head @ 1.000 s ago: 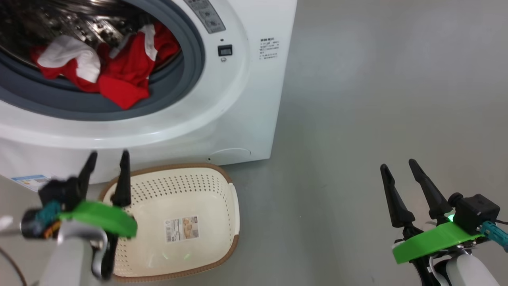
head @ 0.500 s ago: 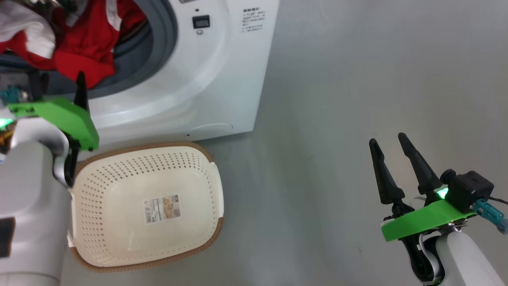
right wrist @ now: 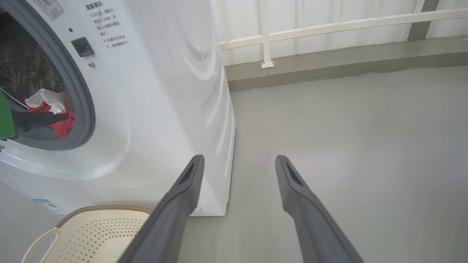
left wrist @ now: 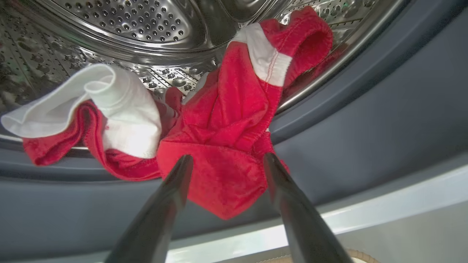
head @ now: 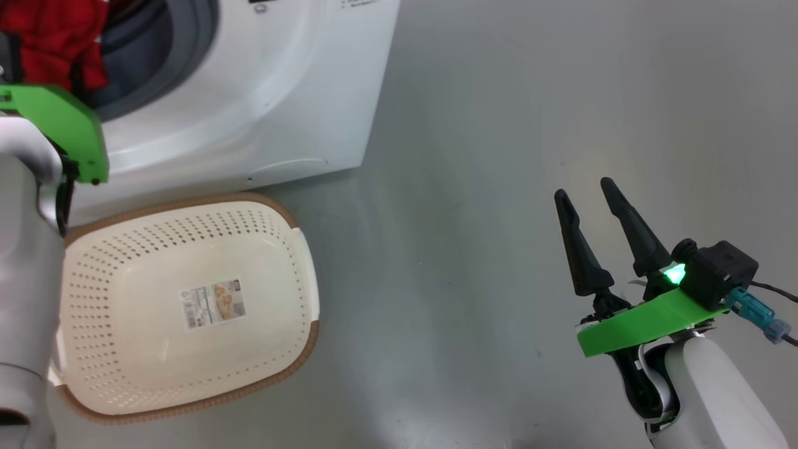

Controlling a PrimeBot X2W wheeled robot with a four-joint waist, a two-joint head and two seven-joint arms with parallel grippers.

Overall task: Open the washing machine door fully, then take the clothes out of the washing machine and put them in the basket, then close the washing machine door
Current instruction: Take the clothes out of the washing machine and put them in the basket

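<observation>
The left end effector has moved from over the basket to the mouth of the washing machine. A second ago it hung slightly higher, over the basket's far left corner. Now its two dark fingers stand apart on either side of the lowest red fold of the clothes. That fold spills out of the perforated steel drum and over the grey rubber ring. The fingers have not closed, and the wrist view does not settle whether the tips already touch the fabric.

The head view has also swung. The machine now sits in its upper left corner, and the basket lies further left and higher. That is the camera turning with the body, not the machine or basket moving.

The right end effector is still parked over the bare floor, well apart from the machine. Its fingers are spread and hold nothing.

The drum opening is uncovered, so the door-opening step looks done and the unloading is only starting. All the red and white garments are still in the drum or draped over its lip. The basket holds nothing but the sticker on its bottom, and it sits on the floor just in front of the machine, below the opening. The next move is probably to close on the hanging fold and draw it out. The garments are tangled, so they may come out in one bunch.
</observation>
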